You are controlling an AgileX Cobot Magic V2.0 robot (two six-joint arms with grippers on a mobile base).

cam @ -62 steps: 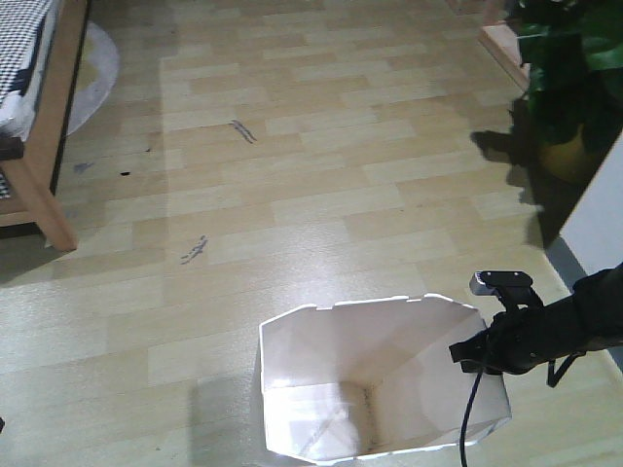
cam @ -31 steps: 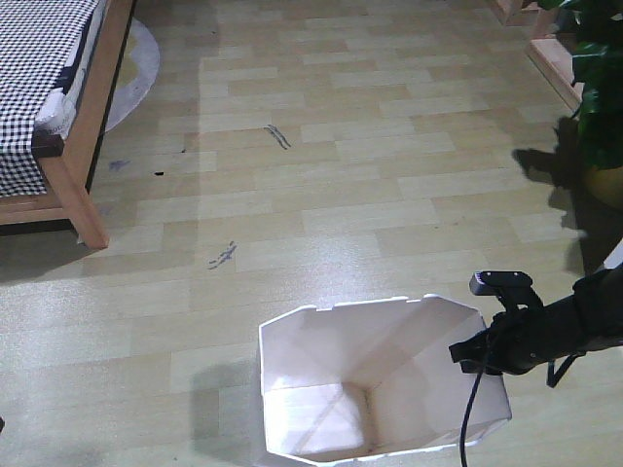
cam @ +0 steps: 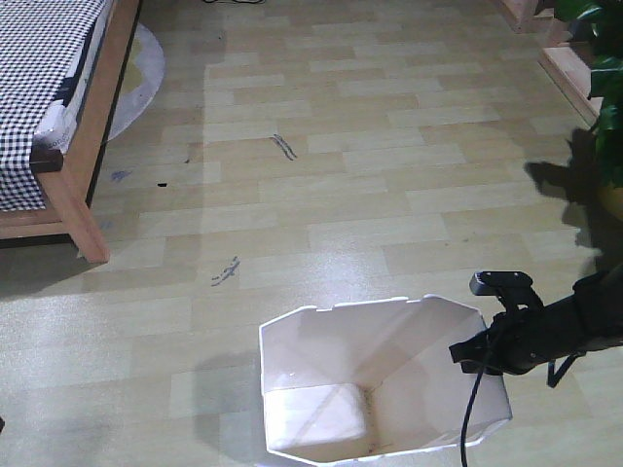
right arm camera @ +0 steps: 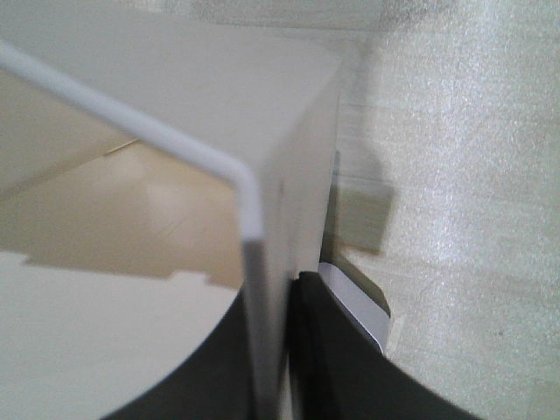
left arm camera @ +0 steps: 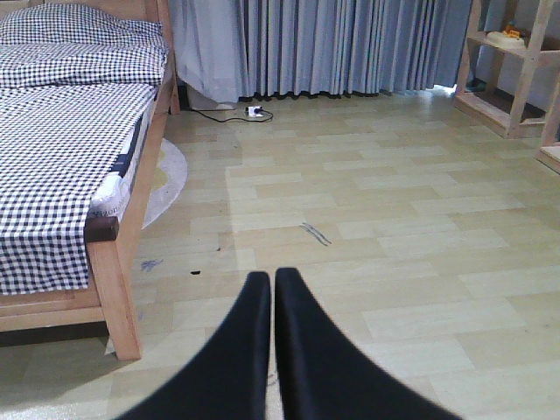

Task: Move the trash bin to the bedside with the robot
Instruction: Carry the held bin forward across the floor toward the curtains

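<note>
Close by, the white trash bin [cam: 331,389] hangs upright off the floor [cam: 389,195], mouth up, longer side running left to right, with the right gripper [right arm camera: 267,350] still pinching its thin wall. The left gripper [left arm camera: 273,293] is squeezed together, holding nothing. Far off left, more of the bed [cam: 44,88] shows than before.

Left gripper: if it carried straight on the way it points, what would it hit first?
Nothing close: the left gripper, fingers together, points over bare floor, with the bed off to its left. If tilted down it meets the floor; otherwise the far curtain. Depth is unclear.
</note>
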